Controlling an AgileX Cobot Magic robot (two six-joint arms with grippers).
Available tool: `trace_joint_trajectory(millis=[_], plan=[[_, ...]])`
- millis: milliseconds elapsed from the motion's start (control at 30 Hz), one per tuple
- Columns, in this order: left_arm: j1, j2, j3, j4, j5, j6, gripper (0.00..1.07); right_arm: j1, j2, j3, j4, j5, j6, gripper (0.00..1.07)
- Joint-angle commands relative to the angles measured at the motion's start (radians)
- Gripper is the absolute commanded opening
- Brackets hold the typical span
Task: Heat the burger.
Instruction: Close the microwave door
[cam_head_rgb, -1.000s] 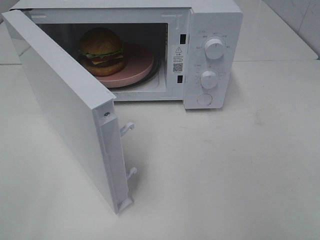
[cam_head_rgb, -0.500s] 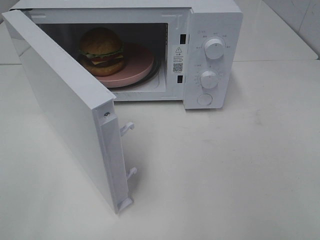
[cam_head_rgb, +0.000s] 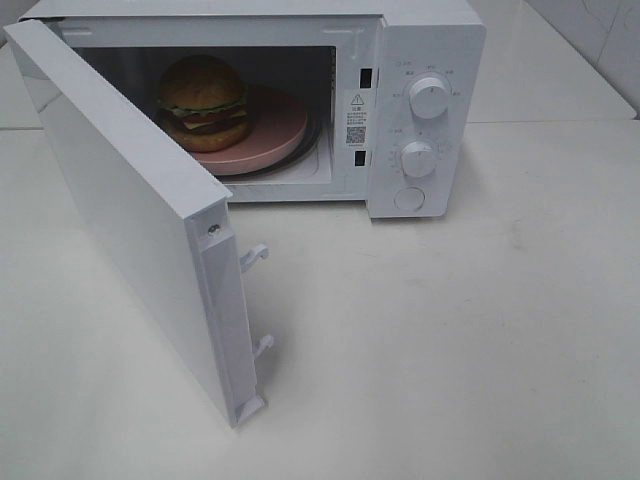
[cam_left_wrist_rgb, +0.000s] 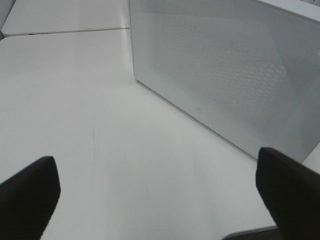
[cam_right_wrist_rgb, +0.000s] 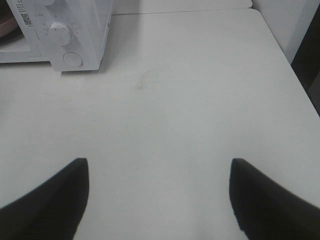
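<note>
White microwave oven (cam_head_rgb: 425, 40) standing open, glossy brown-bunned burger (cam_head_rgb: 205, 100) sitting inside.
I'm seeing its white door (cam_head_rgb: 130, 210) cutting off part of the round pink plate (cam_head_rgb: 280, 125); left gripper (cam_left_wrist_rgb: 157, 185) and right gripper (cam_right_wrist_rgb: 160, 172) are gaping empty.

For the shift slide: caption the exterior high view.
The burger sits on a pink plate inside the microwave, door open.

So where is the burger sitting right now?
In the exterior high view the burger is at the upper left, on the left part of the pink plate inside the microwave, behind its swung-open door.
</note>
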Motion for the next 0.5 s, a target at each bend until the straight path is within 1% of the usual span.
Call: trace_joint_trajectory(millis=[33,400,500], plan=[[-0.003,-0.001,0.002,-0.002,-0.003,-0.001,1.00,-0.009,-0.030,0.003,0.003,-0.016,-0.008,0.75],[-0.003,0.003,0.000,-0.002,-0.007,-0.006,1.00,-0.009,-0.030,0.003,0.003,-0.016,-0.008,0.75],[-0.003,0.022,0.000,-0.014,-0.009,-0.006,0.98,-0.009,-0.030,0.003,0.003,-0.016,-0.008,0.75]])
